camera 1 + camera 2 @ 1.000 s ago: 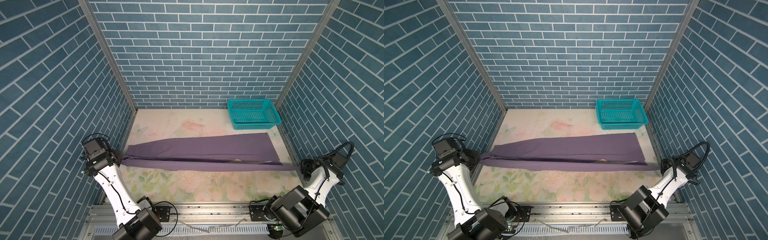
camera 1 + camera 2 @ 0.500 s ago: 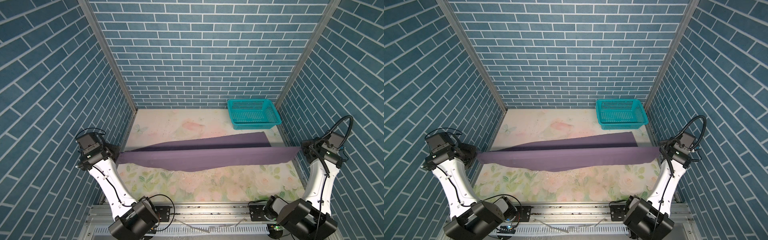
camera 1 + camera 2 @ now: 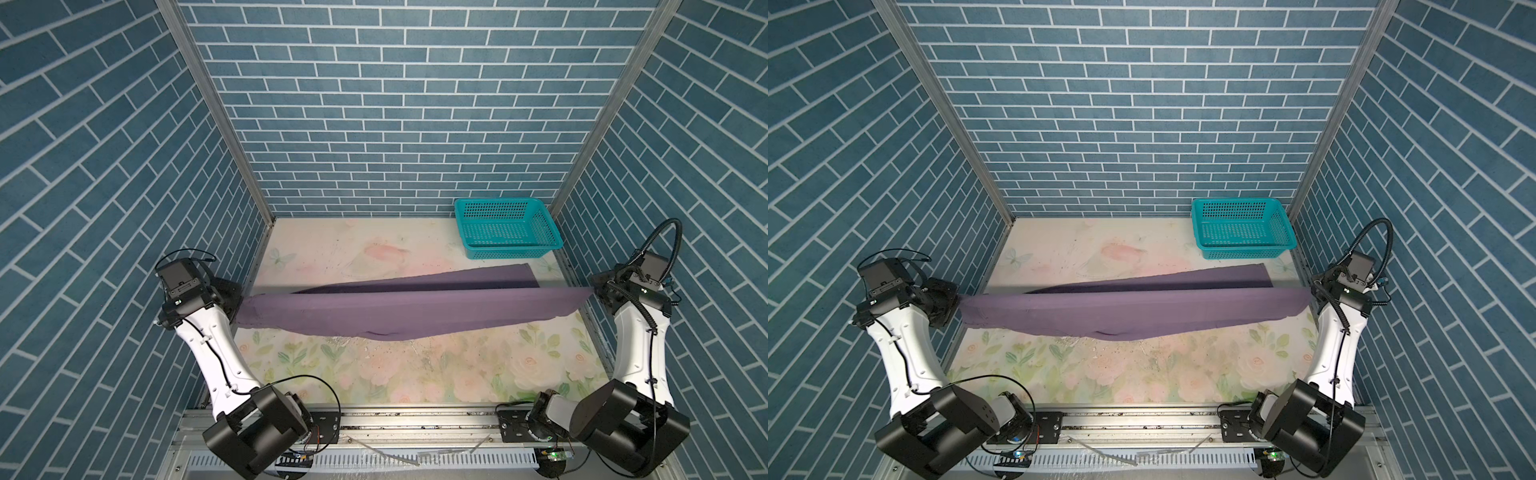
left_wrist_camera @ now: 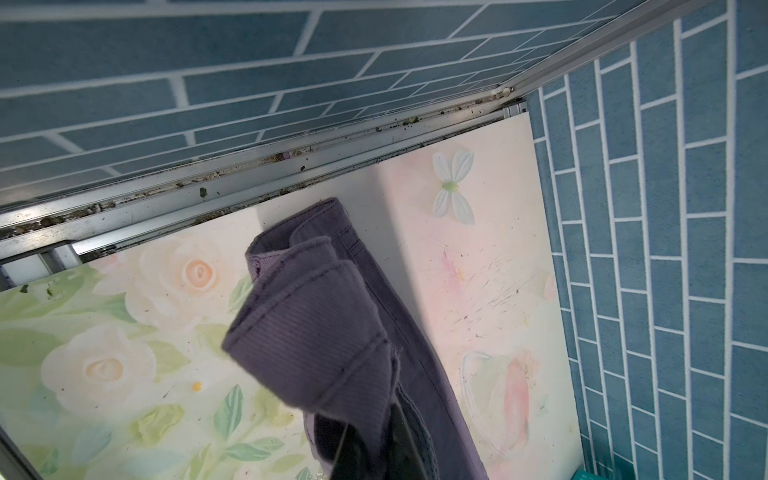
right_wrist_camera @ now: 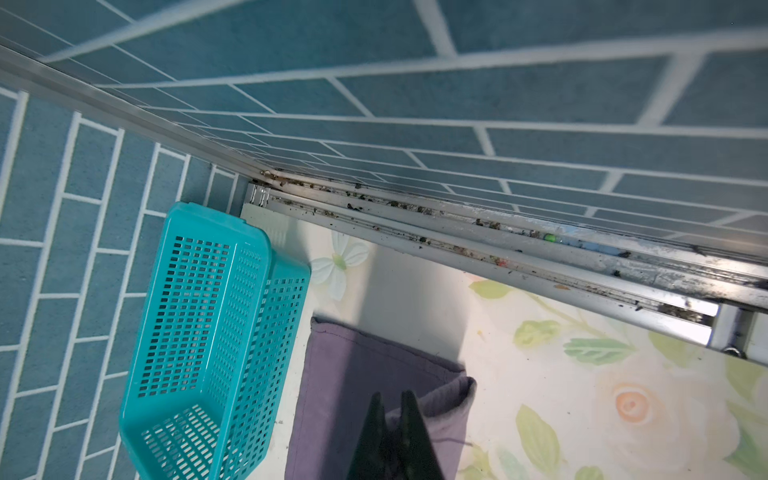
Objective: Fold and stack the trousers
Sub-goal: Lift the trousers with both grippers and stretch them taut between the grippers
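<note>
trousers (image 3: 415, 309) are held stretched above table (image 3: 374, 374) | waistband (image 4: 316, 332) is pinched by left gripper (image 3: 240, 300) | hem (image 5: 449, 395), seemingly, by right gripper (image 3: 592, 291)

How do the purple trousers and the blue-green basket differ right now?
The trousers are soft purple cloth; the basket is perforated teal plastic. The trousers are stretched, partly raised, between the left gripper and right gripper; the basket stands on the table, untouched.
</note>
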